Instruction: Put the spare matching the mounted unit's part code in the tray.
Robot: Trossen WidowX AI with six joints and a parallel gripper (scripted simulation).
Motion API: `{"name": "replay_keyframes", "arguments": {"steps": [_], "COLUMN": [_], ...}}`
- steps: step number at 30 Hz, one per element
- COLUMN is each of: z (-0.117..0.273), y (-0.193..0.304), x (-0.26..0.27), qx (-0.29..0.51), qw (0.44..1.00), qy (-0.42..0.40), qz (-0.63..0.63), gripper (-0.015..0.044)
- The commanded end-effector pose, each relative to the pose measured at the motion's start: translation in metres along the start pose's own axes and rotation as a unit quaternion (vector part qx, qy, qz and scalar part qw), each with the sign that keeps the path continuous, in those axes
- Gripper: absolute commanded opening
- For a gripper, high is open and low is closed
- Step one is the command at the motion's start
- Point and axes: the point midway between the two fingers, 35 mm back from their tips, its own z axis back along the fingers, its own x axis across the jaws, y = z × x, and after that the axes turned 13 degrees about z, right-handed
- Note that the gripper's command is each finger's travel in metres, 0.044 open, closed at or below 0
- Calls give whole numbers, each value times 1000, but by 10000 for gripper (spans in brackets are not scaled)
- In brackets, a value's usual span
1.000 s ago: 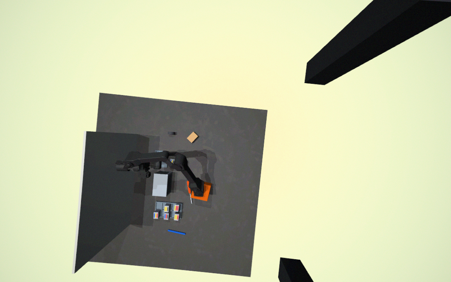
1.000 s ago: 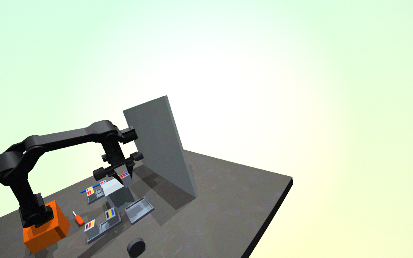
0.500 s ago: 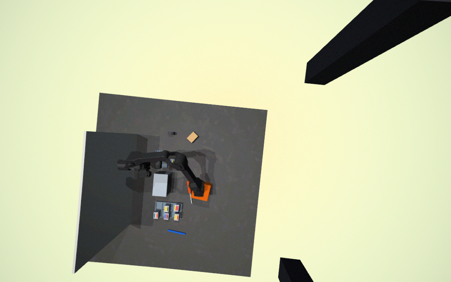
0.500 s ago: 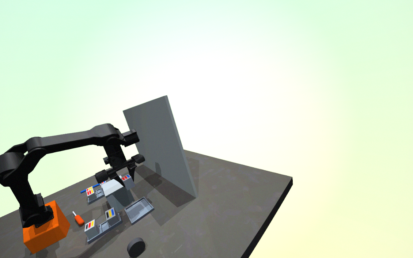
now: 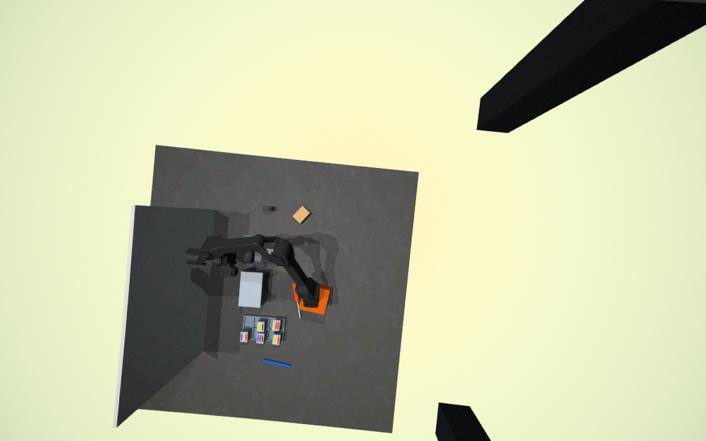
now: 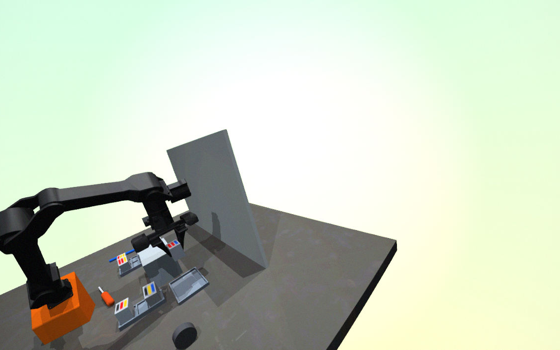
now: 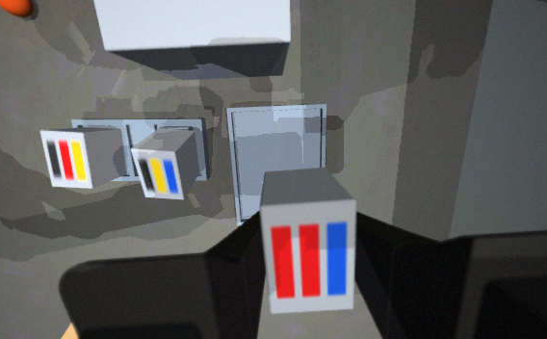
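My gripper is shut on a grey spare with a red, red, blue code, held in the air. The tray is empty where it shows; the spare is higher and overlaps its near end in the wrist view. The mounted unit is the large pale box; its back code is hidden. Beside the tray, a small rack holds black-red-yellow and black-yellow-blue spares.
A tall panel stands behind the unit. Another rack holds several spares. A screwdriver lies by the orange base. A blue rod, tan block and dark disc are farther out.
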Motion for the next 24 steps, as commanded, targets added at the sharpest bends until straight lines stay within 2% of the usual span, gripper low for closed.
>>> {"name": "replay_keyframes", "arguments": {"steps": [1, 24], "z": [-4, -24], "y": [0, 1], "x": [0, -1], "qx": [2, 2], "qw": [1000, 1000], "qy": [0, 0], "qz": [2, 2], "gripper": [0, 0]}}
